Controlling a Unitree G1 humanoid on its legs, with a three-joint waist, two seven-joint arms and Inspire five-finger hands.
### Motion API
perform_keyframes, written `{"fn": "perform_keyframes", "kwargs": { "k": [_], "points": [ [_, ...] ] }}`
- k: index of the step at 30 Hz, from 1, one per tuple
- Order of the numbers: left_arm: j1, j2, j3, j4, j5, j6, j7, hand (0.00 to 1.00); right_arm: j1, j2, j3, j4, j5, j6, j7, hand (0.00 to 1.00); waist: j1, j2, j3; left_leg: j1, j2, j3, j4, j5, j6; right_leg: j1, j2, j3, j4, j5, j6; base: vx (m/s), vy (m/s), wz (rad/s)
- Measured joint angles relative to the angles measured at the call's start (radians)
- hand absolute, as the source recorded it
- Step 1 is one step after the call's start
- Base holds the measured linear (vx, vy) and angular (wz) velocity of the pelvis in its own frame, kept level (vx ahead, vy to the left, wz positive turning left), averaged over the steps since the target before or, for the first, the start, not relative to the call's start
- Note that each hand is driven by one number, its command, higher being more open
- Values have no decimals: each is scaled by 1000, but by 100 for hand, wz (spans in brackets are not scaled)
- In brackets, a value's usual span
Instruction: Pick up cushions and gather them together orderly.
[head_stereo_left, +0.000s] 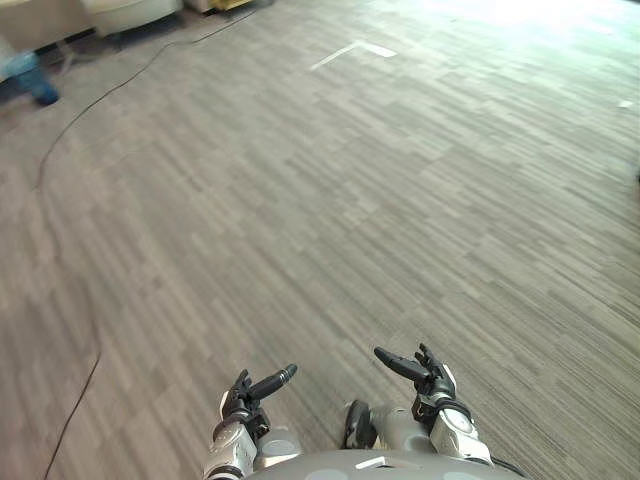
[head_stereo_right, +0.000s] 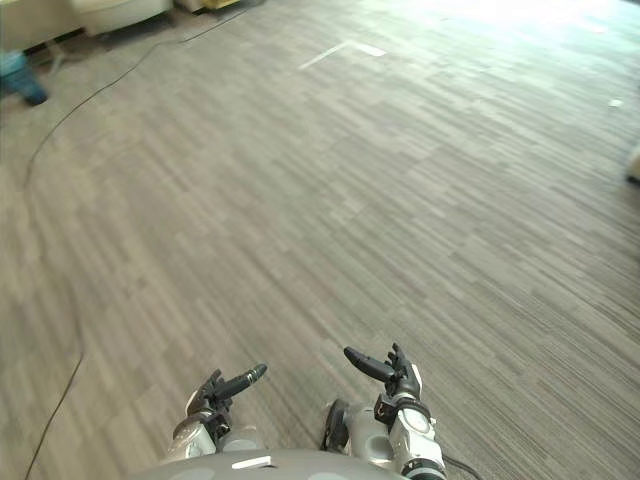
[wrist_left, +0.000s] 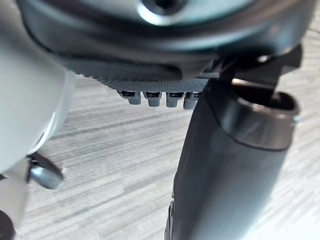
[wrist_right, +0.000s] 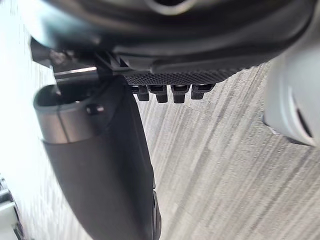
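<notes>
My left hand (head_stereo_left: 250, 392) and right hand (head_stereo_left: 425, 372) hang low over the grey wood-pattern floor (head_stereo_left: 330, 220), close to my body. Both are open and hold nothing, and their thumbs point toward each other. In the left wrist view the dark thumb (wrist_left: 225, 175) stands out beside a row of fingertips (wrist_left: 155, 98), with bare floor past them. The right wrist view shows the same: the thumb (wrist_right: 105, 165), the fingertips (wrist_right: 170, 93) and bare floor. A pale soft-looking thing (head_stereo_right: 634, 162) shows at the far right edge; I cannot tell what it is.
Pale furniture (head_stereo_left: 130, 12) stands at the far top left, with a blurred blue object (head_stereo_left: 30, 78) on the floor beside it. White tape marks (head_stereo_left: 352, 50) lie far ahead on the wide floor.
</notes>
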Motion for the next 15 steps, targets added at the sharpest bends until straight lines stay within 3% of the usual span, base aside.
{"fn": "perform_keyframes", "kwargs": {
  "k": [2,3,4,6,7,9,10,12,13,14,15],
  "points": [
    [16,2,1,-22,-12,-11,1,100,2,0,1,1,2,4,-6,100,9,-6,2,-71,-19,-20,-134,-21,31,44,6,71,-42,-2,3,373,113,-132],
    [22,10,2,-22,-15,-15,1,100,11,-1,0,1,2,4,-9,100,25,-14,4,-116,-53,-73,-297,-20,31,75,-2,136,-64,-9,16,518,224,-169],
    [37,9,11,-20,-17,-16,7,100,20,-1,-6,7,1,4,-14,100,42,-19,6,-150,-87,-151,-482,7,14,104,-17,196,-72,-30,38,647,333,-144],
    [55,-3,36,-26,-49,-23,14,100,27,-2,-18,12,0,4,-24,100,48,-20,2,-190,-105,-218,-627,49,-6,144,-34,256,-71,-71,64,498,275,-108],
    [61,-7,41,-27,-62,-34,21,100,33,-3,-20,13,0,4,-26,100,50,-18,-5,-208,-107,-226,-681,66,-18,179,-46,290,-69,-105,94,622,370,-121],
    [88,2,40,-27,-82,-36,23,100,62,-3,-7,25,-1,5,-23,100,73,-26,-60,-225,-110,-199,-613,153,-7,224,-86,376,-57,-178,122,768,448,-132],
    [93,18,44,-19,-82,-40,26,100,74,-4,13,48,-6,8,-17,100,82,-64,-100,-224,-139,-168,-545,181,28,201,-126,418,30,-187,136,516,294,-113],
    [88,30,43,-9,-83,-39,28,100,81,-4,30,52,-11,12,-14,100,81,-100,-123,-196,-161,-124,-519,140,60,124,-164,420,213,-171,163,577,343,-74],
    [84,42,33,-6,-75,-36,27,100,85,-5,30,53,-11,13,-11,100,80,-119,-127,-149,-182,-87,-520,101,83,54,-191,418,396,-107,237,764,463,-64],
    [77,52,27,11,-65,-32,28,100,85,-5,26,52,-11,12,-10,100,66,-115,-114,-75,-205,-59,-540,63,102,-33,-221,395,609,14,296,510,310,-57],
    [71,53,27,29,-54,-28,33,100,85,-11,14,44,-11,14,-2,100,52,-110,-106,-6,-221,-51,-562,38,115,-93,-251,347,750,33,305,612,340,-39]
  ]
}}
